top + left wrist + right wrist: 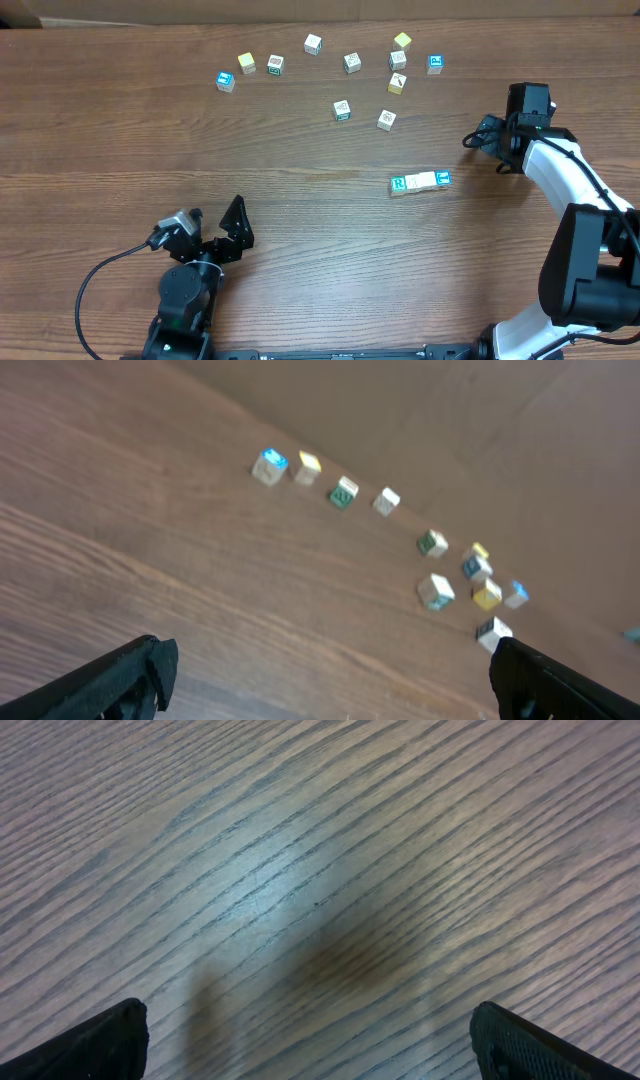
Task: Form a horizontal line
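The horizontal line (420, 182) is a short row of four touching cubes on the table: green "R" at the left, two plain cream ones in the middle, blue picture at the right. My right gripper (483, 133) is open and empty, above and to the right of the row, well apart from it. Its wrist view (310, 1040) shows only bare wood between the fingertips. My left gripper (215, 228) is open and empty at the lower left, far from the row. Its wrist view (330, 675) shows empty wood between the jaws.
Several loose cubes are scattered along the far side, from a blue-topped one (225, 81) and a yellow one (247, 63) at the left to a blue one (435, 64) at the right. They also show in the left wrist view (432, 543). The table's far edge (320, 24) runs along the top.
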Robot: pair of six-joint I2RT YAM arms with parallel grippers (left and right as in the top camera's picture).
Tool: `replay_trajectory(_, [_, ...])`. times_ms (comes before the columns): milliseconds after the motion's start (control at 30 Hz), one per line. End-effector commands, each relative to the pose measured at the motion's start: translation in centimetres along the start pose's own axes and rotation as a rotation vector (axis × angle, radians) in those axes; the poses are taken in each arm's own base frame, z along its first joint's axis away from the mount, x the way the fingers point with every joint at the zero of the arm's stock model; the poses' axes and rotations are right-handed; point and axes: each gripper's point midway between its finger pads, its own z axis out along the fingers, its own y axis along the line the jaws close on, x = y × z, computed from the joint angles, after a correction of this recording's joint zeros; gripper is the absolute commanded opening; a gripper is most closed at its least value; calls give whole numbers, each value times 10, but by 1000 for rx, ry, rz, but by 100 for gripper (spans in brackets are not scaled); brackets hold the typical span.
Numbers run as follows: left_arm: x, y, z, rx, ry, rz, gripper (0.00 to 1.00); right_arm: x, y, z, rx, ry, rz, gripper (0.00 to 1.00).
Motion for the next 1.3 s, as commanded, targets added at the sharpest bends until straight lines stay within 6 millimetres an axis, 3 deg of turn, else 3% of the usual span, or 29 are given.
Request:
replay_trajectory(0, [-11,5,-4,-12,-54,-20,100,-8,1,-2,-2,-21,5,100])
replay_trajectory(300, [-25,22,-22,-58,-119,-29,100,-8,1,-2,-2,-21,5,100])
replay_trajectory(433, [-40,17,-27,-32,-183,19,100,-8,1,-2,-2,-21,5,100])
replay_trajectory(600, [-40,21,-27,-53,-181,82,100,-8,1,-2,-2,-21,5,100])
replay_trajectory(900, [-37,17,-26,-52,-157,345,100,-8,1,-2,-2,-21,5,100])
replay_trajectory(1267, [-37,17,-26,-57,-160,386,100,-8,1,-2,-2,-21,5,100])
